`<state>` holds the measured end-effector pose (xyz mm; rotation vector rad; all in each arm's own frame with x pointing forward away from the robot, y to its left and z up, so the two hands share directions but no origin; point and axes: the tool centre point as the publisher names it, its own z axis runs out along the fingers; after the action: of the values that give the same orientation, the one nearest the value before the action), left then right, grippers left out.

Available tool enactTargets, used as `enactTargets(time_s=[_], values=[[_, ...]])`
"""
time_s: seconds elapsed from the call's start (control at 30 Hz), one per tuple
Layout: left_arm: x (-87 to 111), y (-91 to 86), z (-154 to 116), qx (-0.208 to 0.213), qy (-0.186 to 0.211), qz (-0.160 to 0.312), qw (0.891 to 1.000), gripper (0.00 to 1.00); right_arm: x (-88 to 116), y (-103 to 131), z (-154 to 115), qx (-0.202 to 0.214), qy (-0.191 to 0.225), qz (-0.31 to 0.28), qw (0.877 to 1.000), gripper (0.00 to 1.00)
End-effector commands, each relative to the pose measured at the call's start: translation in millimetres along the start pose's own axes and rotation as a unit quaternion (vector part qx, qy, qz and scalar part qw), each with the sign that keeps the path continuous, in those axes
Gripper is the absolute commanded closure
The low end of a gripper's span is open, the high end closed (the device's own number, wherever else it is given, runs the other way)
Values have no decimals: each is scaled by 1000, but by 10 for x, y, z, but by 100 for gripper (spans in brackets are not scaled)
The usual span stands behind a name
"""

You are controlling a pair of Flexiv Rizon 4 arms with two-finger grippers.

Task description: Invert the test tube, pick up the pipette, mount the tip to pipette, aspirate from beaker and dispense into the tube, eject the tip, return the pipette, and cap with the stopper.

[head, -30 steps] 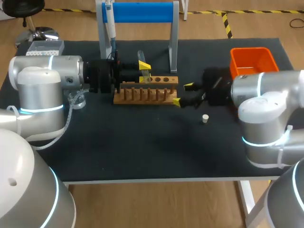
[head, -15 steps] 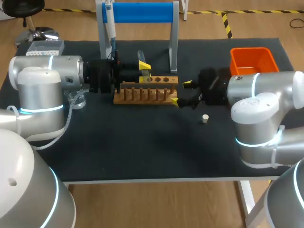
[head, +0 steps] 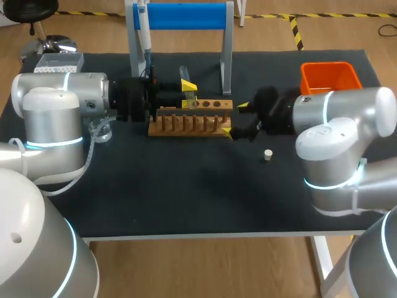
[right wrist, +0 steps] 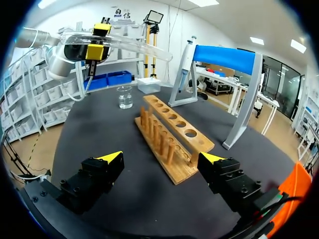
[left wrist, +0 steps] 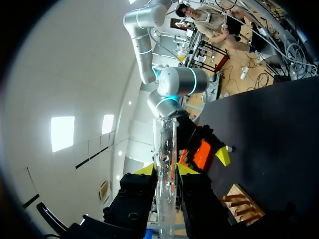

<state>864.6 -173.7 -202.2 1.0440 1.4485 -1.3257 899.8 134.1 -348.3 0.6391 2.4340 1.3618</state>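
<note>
A clear test tube (head: 184, 76) (left wrist: 164, 164) is tilted in the air above the wooden rack (head: 189, 119), with my left gripper (head: 187, 90) (left wrist: 165, 170) shut on it. In the right wrist view the tube (right wrist: 130, 44) lies almost level in the left gripper (right wrist: 94, 50). My right gripper (head: 236, 119) (right wrist: 163, 159) stands open at the rack's (right wrist: 172, 137) right end, holding nothing. The pipette (head: 144, 28) (right wrist: 183, 67) hangs on the blue stand (head: 180, 15). A small white stopper (head: 268, 154) lies on the mat to the right of the rack. The beaker (head: 102, 130) (right wrist: 125, 97) stands left of the rack.
An orange bin (head: 330, 77) sits at the back right behind my right arm. A tip box (head: 59, 61) stands at the back left corner. The stand's legs (head: 227, 59) rise just behind the rack. The black mat (head: 186, 192) stretches in front of the rack.
My right gripper has moved left, closer to the rack's right end, still open. The left arm and the tube have stayed put.
</note>
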Motion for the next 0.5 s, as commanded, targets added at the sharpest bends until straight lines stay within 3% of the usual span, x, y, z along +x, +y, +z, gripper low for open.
enactTargets(time_s=[0.03,0.5], values=[[-8,6,-1,1,2,0,1000,100,-18,29,72,8,-4,1,1000,0],[-8,6,-1,1,2,0,1000,100,-24,58,115,10,-18,-7,1000,0]])
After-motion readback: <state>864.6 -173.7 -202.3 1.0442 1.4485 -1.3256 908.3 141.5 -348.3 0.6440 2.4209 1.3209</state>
